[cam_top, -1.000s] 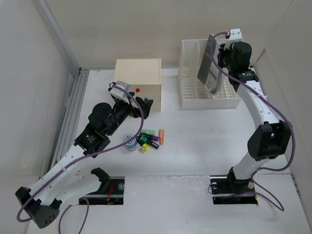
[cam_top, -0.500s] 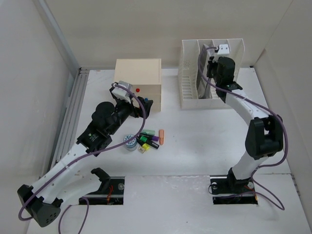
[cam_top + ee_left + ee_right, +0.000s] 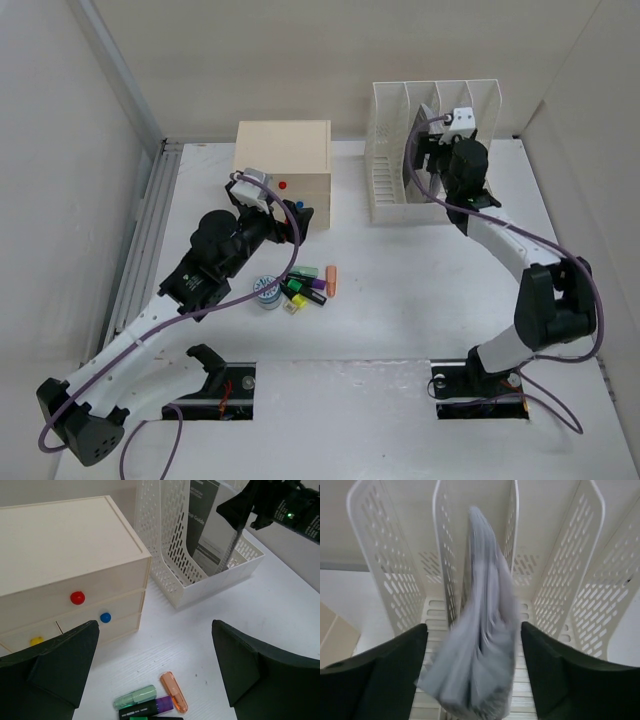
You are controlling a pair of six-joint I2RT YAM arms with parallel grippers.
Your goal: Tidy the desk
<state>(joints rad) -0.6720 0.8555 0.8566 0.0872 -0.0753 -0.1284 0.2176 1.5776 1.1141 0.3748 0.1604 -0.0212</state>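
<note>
- Altogether: two arms, one beige wooden drawer box (image 3: 283,150), one white perforated plastic file rack (image 3: 385,190), one grey booklet (image 3: 202,525), one small roll of patterned tape (image 3: 267,291) and a loose cluster of highlighter pens (image 3: 308,285), at least four in mint, purple, orange and yellow-green.
- The desk (image 3: 420,290) is a broad, matte white tabletop under everything else. It has an aluminium rail (image 3: 150,230) along its left side and two rectangular cutouts at the near edge, where the arm bases sit.
- The drawer box stands at the back, its drawers closed, with one red knob (image 3: 77,598), one blue (image 3: 105,617) and one yellow (image 3: 36,641).
- The file rack stands just right of the box and holds the booklet upright in its second slot from the box side.
- The left gripper (image 3: 155,630) is spread wide and empty, above the pens and in front of the box.
- The right gripper (image 3: 472,630) has its jaws parted on either side of the blurred booklet; whether they touch it is unclear.
</note>
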